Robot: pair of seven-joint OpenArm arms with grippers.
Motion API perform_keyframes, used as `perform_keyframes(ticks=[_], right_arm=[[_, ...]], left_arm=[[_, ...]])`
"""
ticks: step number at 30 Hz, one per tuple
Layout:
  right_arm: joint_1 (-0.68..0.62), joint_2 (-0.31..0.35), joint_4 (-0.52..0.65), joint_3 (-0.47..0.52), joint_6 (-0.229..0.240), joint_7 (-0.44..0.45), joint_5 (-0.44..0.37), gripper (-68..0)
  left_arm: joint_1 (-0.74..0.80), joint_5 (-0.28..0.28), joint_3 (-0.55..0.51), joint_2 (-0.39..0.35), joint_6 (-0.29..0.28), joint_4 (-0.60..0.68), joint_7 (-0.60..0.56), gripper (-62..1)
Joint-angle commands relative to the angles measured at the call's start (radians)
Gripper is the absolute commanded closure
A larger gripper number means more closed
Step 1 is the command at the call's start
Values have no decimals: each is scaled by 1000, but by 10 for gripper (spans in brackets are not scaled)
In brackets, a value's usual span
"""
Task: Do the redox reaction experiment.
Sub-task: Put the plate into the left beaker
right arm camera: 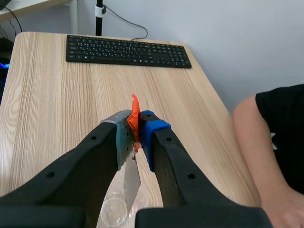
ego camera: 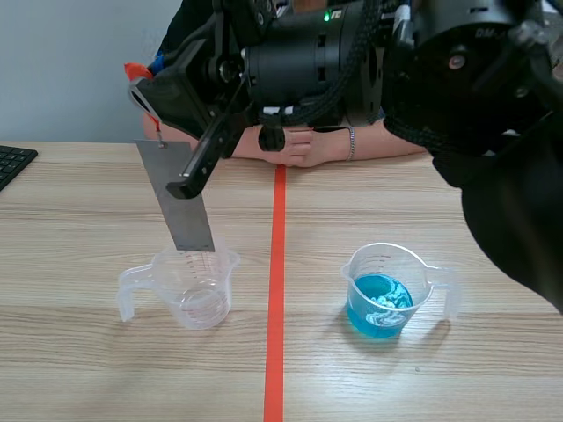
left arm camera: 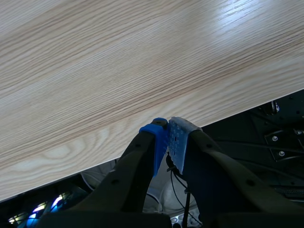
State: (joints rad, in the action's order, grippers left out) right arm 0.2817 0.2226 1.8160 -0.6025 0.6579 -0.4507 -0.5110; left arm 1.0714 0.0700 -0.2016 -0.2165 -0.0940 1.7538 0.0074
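Scene view: one apparently empty beaker [ego camera: 198, 303], one blue-liquid beaker [ego camera: 420, 280], one metal strip [ego camera: 185, 220].

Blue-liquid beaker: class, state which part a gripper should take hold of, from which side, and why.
Probably its handle, approached from the scene view's right. It juts out that way, clear of the open rim, so the beaker can stay upright and nothing spills.
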Motion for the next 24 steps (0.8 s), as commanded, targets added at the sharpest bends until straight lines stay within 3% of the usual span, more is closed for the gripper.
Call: perform_keyframes(ticks=[1, 24], right_arm=[[12, -5, 3, 6, -7, 24, 6, -15], [12, -68, -241, -87, -3, 181, 184, -15]], left_arm=[[3, -6, -3, 2, 2, 6, -11, -40], [3, -6, -3, 2, 2, 6, -11, -40]])
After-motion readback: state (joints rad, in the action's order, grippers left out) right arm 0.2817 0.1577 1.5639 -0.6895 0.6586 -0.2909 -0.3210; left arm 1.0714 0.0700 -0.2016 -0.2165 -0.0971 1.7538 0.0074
